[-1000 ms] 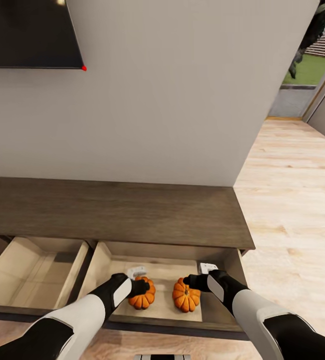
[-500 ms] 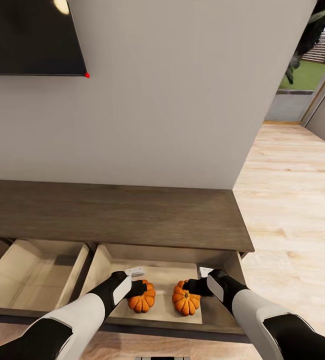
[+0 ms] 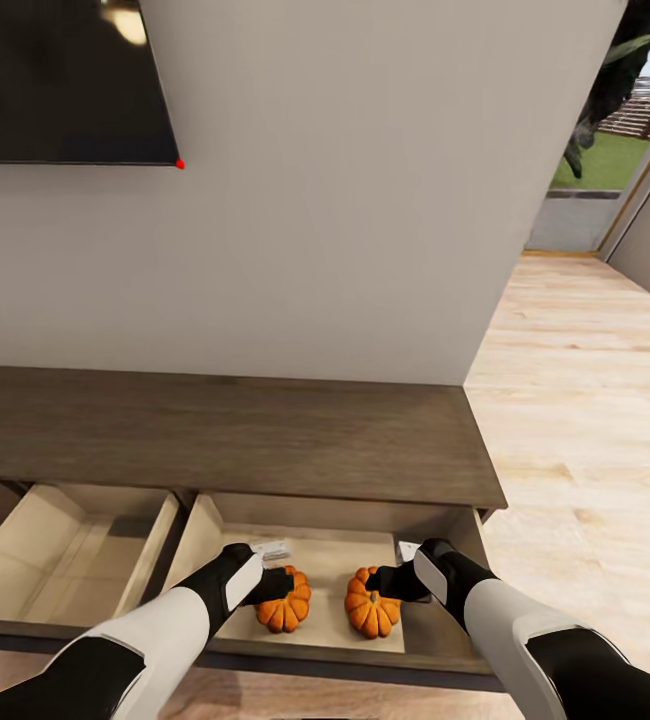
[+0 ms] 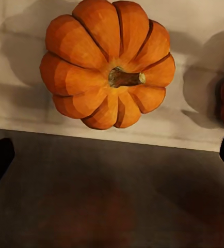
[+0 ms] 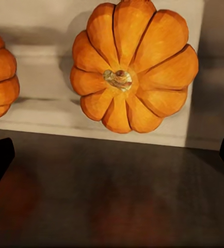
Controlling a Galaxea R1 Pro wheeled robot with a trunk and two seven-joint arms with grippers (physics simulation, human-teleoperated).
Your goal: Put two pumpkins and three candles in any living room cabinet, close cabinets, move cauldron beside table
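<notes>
Your left gripper [image 3: 283, 583] hangs over the left pumpkin [image 3: 284, 606] in the cabinet [image 3: 265, 440]'s open drawer [image 3: 443, 640]; its jaws are spread, clear of the fruit. Your right gripper [image 3: 389, 580] hangs over the right pumpkin [image 3: 371, 608], jaws likewise apart. The left wrist view shows the left pumpkin [image 4: 107, 64]'s brown stem, hidden from the head; the right wrist view shows the right pumpkin [image 5: 134, 67]'s stem dimple.
</notes>
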